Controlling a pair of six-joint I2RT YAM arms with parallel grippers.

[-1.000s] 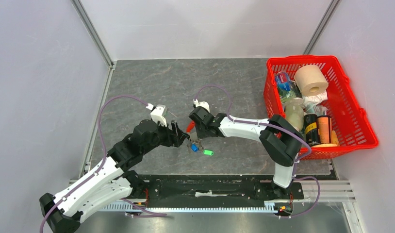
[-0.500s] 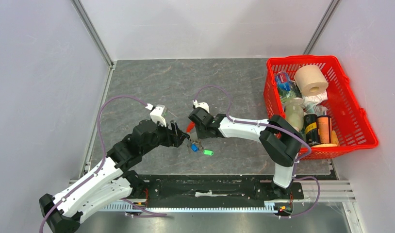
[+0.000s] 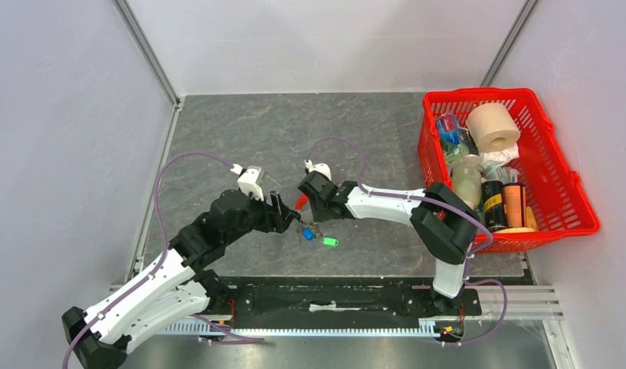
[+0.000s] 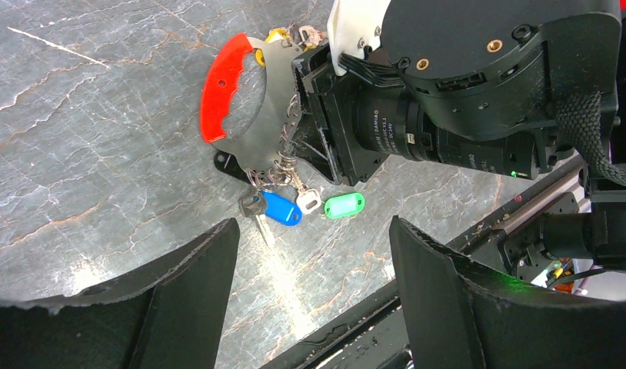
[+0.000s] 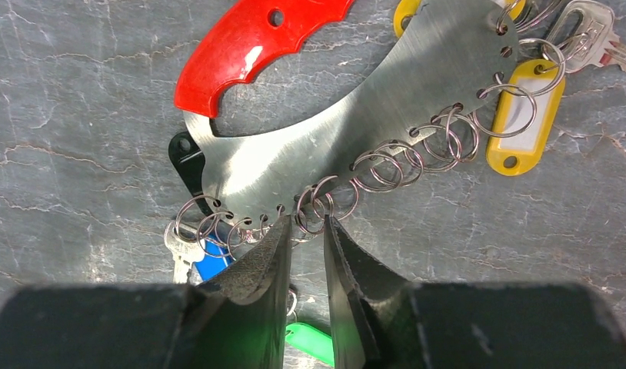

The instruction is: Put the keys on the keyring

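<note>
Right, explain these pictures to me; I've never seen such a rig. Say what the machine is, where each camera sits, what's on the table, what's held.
Two robot arms are bolted at the near edge of a grey table. The wide picture looks down from above and behind them. The other two come from wrist cameras, so the dark shapes at the bottom are each arm's own fingers. In the middle is a curved silver key holder with a red grip and rings along its edge, some carrying keys with a blue tag, a green tag or a yellow tag. A red basket stands at the right. The left gripper is open and empty. The right gripper is almost closed at the ringed edge; whether it pinches a ring is unclear.
</note>
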